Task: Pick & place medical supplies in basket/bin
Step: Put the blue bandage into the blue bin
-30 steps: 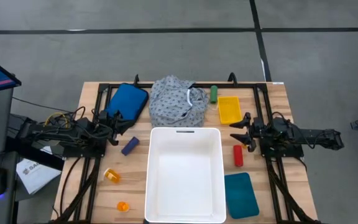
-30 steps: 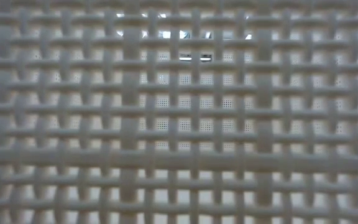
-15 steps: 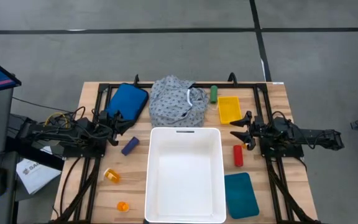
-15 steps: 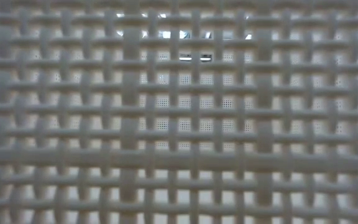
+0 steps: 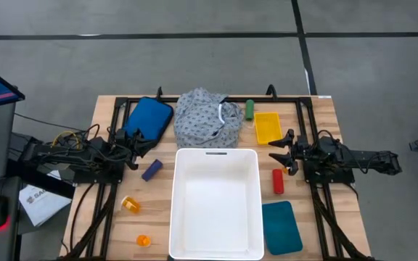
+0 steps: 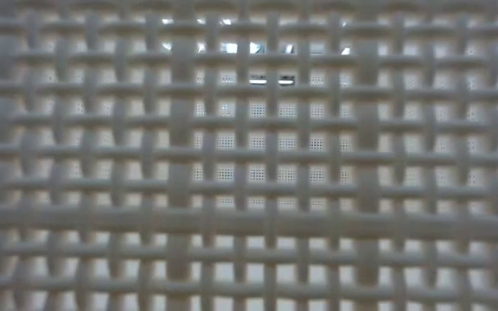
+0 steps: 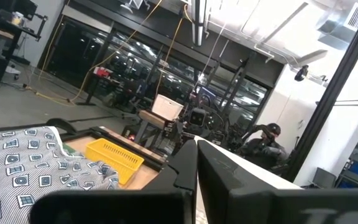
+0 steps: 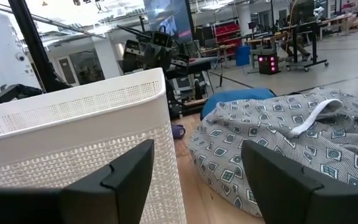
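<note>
A: From overhead, where does everything sit?

B: The white basket [image 5: 216,203] fills the table's [image 5: 325,116] centre toward six o'clock. The dotted garment [image 5: 207,119] lies bunched at twelve o'clock, touching the basket's far rim. A green cylinder [image 5: 250,109] stands beside it toward one o'clock, next to a yellow tray [image 5: 267,127]. The red cylinder [image 5: 278,181] lies at three o'clock of the basket, a teal pad [image 5: 281,226] at about four. The purple cylinder [image 5: 151,170] lies at nine o'clock, with two orange pill bottles [image 5: 131,204] toward seven and eight, and a blue pouch [image 5: 148,118] at eleven.

A: And the arms?

B: The right gripper [image 5: 281,151] rests at three o'clock, just above the red cylinder, fingers spread wide and empty. The left gripper [image 5: 138,147] waits at nine o'clock near the pouch; from above it looks nearly closed, though I can't be sure.

A: Do the wrist cameras add anything?

B: The right wrist view confirms the gap: its fingers [image 8: 132,168] stand well apart, framing the basket wall [image 8: 73,124] and the garment [image 8: 278,140]. The left wrist view shows its fingers [image 7: 166,180] meeting with nothing between them, the garment [image 7: 30,165] and yellow tray [image 7: 114,158] beyond.

A: The low camera?

B: Only the basket's woven lattice [image 6: 249,173], pressed close.
</note>
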Available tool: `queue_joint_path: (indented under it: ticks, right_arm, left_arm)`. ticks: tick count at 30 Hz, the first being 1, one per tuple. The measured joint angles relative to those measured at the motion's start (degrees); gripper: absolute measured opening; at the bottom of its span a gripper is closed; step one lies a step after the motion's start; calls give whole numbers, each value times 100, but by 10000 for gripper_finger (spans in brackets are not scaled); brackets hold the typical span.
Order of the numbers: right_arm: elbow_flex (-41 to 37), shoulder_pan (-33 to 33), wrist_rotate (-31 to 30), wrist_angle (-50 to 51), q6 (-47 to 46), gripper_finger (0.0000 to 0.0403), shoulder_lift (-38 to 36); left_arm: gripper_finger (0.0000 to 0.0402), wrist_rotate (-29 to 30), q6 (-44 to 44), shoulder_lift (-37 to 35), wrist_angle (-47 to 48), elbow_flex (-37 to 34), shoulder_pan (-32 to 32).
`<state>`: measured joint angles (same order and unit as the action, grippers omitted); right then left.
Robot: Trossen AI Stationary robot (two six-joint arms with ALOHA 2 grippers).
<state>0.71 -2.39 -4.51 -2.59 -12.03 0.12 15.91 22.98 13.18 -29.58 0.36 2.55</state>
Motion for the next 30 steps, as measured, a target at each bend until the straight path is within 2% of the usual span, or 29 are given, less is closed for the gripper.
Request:
queue_joint_path:
  ticks: [11, 15, 21, 28, 30]
  right_arm:
    - [7, -2, -52, 141, -55, 239, -2]
    - [7, -3, -347, 114, -88, 239, -1]
    - [7, 3, -314, 117, 21, 239, 0]
    - [7, 12, -304, -34, -132, 239, 7]
    - [7, 11, -318, -154, -558, 239, 37]
  left_arm:
    - [2, 3, 0, 1, 0, 0, 2]
    - [3, 1, 2, 1, 0, -1, 1]
    - [3, -1, 0, 1, 0, 0, 0]
    - [3, -6, 29, 1, 0, 0, 1]
    - [3, -8, 44, 1, 0, 0, 0]
